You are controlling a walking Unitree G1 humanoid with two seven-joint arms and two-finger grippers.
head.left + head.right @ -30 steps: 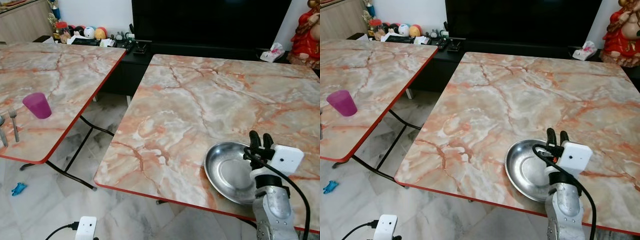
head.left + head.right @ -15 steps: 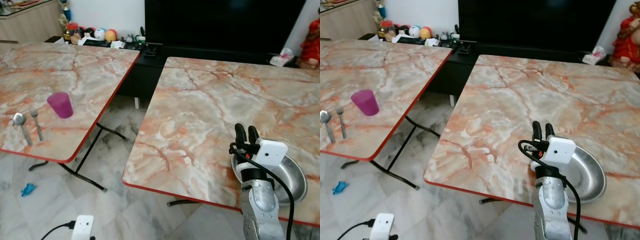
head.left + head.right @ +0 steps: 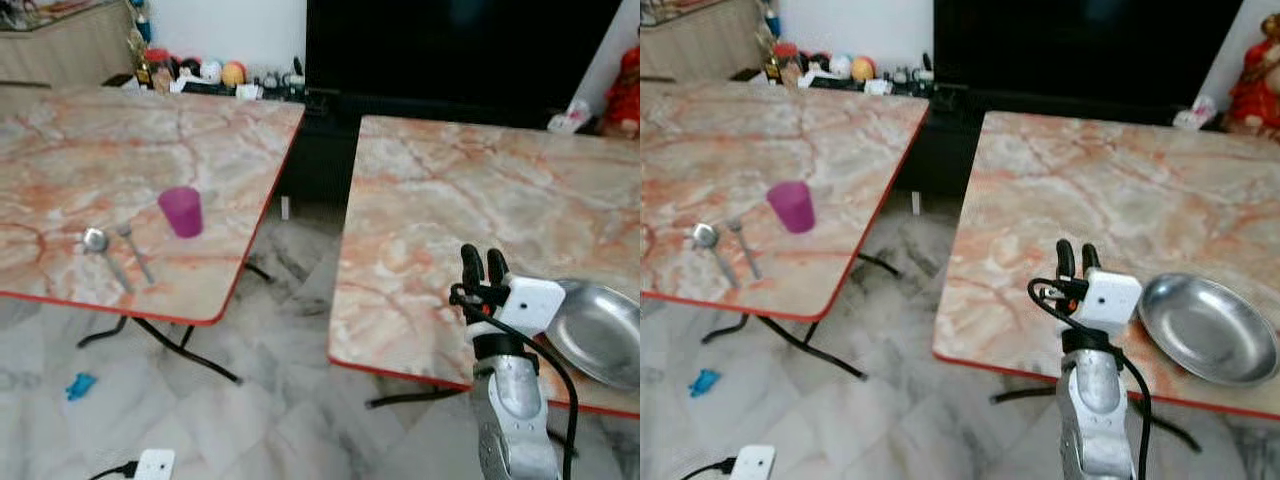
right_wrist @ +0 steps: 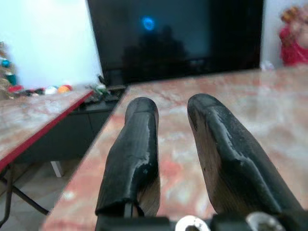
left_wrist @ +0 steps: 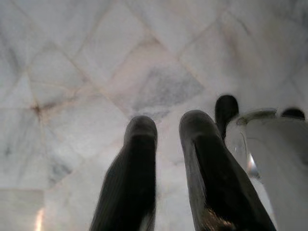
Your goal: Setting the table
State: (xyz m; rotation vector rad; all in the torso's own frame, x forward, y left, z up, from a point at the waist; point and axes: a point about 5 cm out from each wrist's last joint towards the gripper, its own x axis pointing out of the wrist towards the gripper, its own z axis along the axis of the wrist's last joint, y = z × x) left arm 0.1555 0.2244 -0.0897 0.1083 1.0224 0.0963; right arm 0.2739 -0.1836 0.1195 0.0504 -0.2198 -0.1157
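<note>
Here two marble-patterned tables with red edges stand side by side over a pale marble floor (image 3: 290, 360), with a gap between them. On the right table (image 3: 430, 210), a round silver plate (image 3: 1206, 328) lies near the near edge, toward the right. The right gripper (image 3: 1073, 258) is held about level over that table's near edge, just left of the plate and apart from it; its two black fingers (image 4: 132, 154) stand close together with a narrow gap between them and hold nothing. A white camera block sits on its wrist, with a black cable looping down the silver arm.

On the left table (image 3: 90, 150), a purple cup (image 3: 182, 212) stands upright toward the near right part of the top. Just left of it lie a fork (image 3: 136, 253) and a spoon (image 3: 103, 254), side by side and apart from the cup, their handles pointing toward the near edge.

The left gripper (image 5: 168, 163) hangs low over the floor tiles, fingers narrowly parted and empty; its white wrist block shows at the bottom of the head views.

Far behind the tables is a large dark television (image 3: 1080, 45) on a low black stand, with small colourful objects to its left and a red figure (image 3: 1252, 75) at the far right. A small blue item (image 3: 79, 385) lies on the floor under the left table.
</note>
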